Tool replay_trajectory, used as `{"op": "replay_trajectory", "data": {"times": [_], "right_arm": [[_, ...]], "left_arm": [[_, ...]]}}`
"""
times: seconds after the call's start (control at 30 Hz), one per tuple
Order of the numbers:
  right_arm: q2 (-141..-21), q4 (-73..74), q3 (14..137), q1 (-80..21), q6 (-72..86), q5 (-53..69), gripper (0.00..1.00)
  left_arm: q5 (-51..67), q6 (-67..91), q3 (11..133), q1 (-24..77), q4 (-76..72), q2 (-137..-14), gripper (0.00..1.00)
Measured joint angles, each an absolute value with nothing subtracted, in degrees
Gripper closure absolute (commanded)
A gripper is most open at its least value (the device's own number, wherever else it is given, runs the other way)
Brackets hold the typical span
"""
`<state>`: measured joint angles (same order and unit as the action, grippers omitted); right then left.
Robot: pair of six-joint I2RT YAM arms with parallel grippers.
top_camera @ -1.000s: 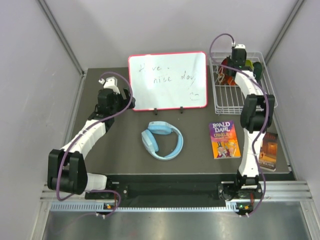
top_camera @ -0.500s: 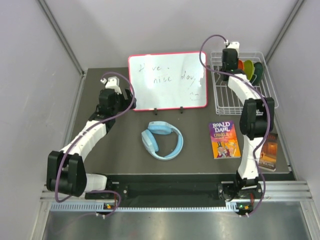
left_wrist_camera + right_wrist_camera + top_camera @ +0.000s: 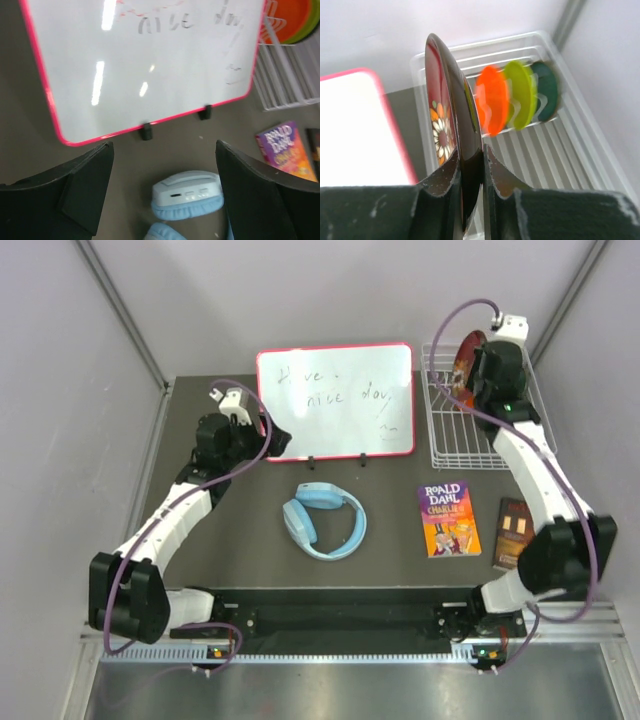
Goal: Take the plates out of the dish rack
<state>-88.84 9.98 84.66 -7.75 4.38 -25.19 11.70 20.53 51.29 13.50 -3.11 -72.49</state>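
My right gripper (image 3: 470,160) is shut on the rim of the dark red plate (image 3: 452,120), which has a flower pattern and is held edge-on above the dish rack (image 3: 580,140). Behind it in the rack stand the orange plate (image 3: 492,100), the yellow-green plate (image 3: 522,95) and the dark green plate (image 3: 547,90), all upright. From the top view the red plate (image 3: 467,358) hangs over the rack's (image 3: 455,440) back left part at the right gripper (image 3: 482,362). My left gripper (image 3: 164,145) is open and empty, hovering over the table in front of the whiteboard.
A red-framed whiteboard (image 3: 335,400) stands left of the rack. Light blue headphones (image 3: 322,520) lie at the table's middle, below my left gripper. A Roald Dahl book (image 3: 448,518) and a darker book (image 3: 515,533) lie in front of the rack.
The right gripper has risen out of the rack with the dark red plate in it, and the right arm has swung out to the right. The left gripper shifted slightly.
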Motion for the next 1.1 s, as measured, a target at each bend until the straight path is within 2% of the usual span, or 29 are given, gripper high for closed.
{"op": "replay_trajectory", "data": {"times": [0.2, 0.33, 0.67, 1.0, 1.07, 1.1], "right_arm": [[-68.8, 12.6, 68.6, -10.3, 14.1, -8.9, 1.0], [-61.2, 11.5, 59.7, -13.2, 20.4, 0.4, 1.0], [-58.2, 6.4, 45.4, -21.0, 31.3, 9.4, 1.0], [-53.3, -0.4, 40.9, -24.6, 37.3, 11.3, 1.0], [-52.1, -1.2, 40.6, -24.6, 38.2, 11.4, 1.0], [-51.9, -1.8, 40.5, -24.6, 38.6, 11.7, 1.0]], "left_arm": [[26.2, 29.3, 50.8, 14.1, -9.6, -73.2, 0.14], [31.4, 34.5, 49.5, 17.2, -15.8, -75.3, 0.15], [31.8, 39.5, 45.6, 29.1, -24.6, -76.9, 0.15], [27.5, 40.3, 43.9, 30.2, -29.6, -78.7, 0.16], [27.0, 40.3, 43.7, 30.2, -30.0, -78.8, 0.26], [26.9, 40.4, 43.7, 30.2, -30.3, -79.0, 0.35]]}}
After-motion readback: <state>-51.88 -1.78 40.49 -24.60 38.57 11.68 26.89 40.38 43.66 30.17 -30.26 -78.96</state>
